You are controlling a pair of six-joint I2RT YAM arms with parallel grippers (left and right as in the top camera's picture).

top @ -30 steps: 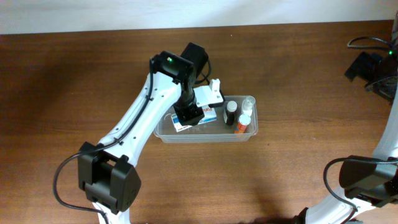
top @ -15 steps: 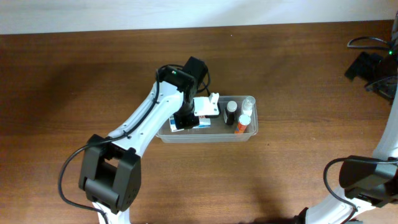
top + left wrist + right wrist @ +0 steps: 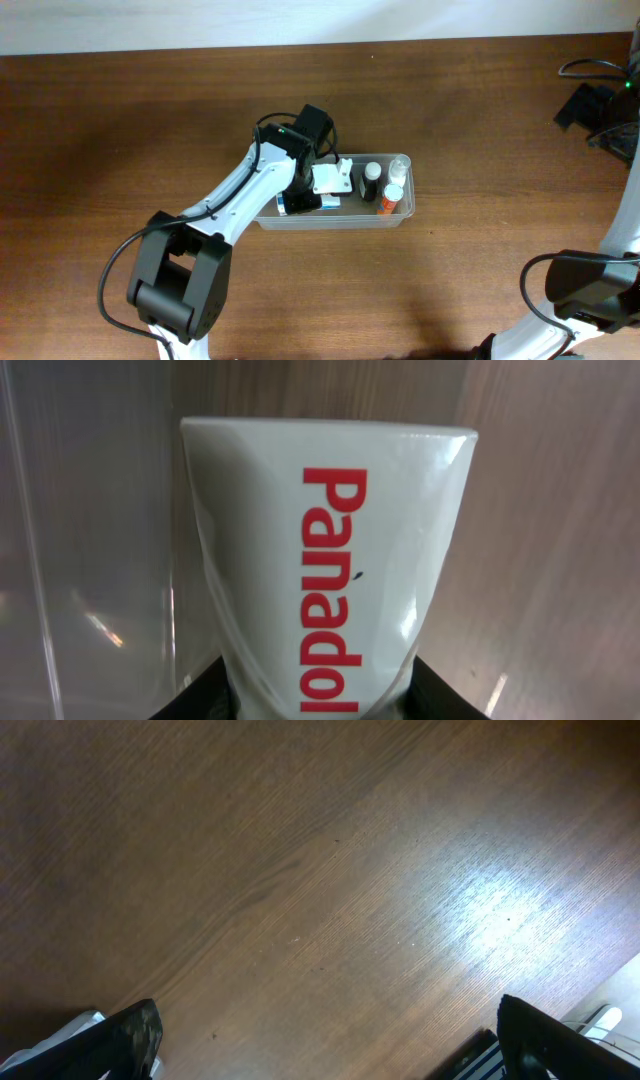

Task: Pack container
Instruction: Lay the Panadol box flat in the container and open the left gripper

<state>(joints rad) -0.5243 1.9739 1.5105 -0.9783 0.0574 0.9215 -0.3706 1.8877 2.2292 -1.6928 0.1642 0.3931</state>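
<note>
Clear plastic container [image 3: 330, 221] sits near the middle of the wooden table [image 3: 120, 120]. In its left half, the left gripper [image 3: 305, 196] reaches down, jaws pinching a white-and-blue box [image 3: 298, 204].

The left wrist camera shows what the overhead camera cannot. The box fills that view end-on, white with "Panadol" in red letters running down its face. The gripper's dark fingers [image 3: 200, 695] press against its two sides at the bottom edge of the picture. The container's see-through wall rises just to the left of the box, with wood grain showing through behind it. Whether the box rests on the container's floor cannot be told from either view.

Only the overhead camera shows the container's other contents. The white piece just beside the box is part of the left gripper. Further right stand a dark bottle [image 3: 371, 181], a clear bottle [image 3: 398, 169] and an orange bottle with a white cap [image 3: 390, 201].

The left arm stretches in from the lower left. The right arm [image 3: 590, 290] stays at the table's right edge, well apart from the container. Its wrist camera shows the right gripper [image 3: 320, 1035] with jaws spread wide. Nothing lies between them but bare, glossy wood.
</note>
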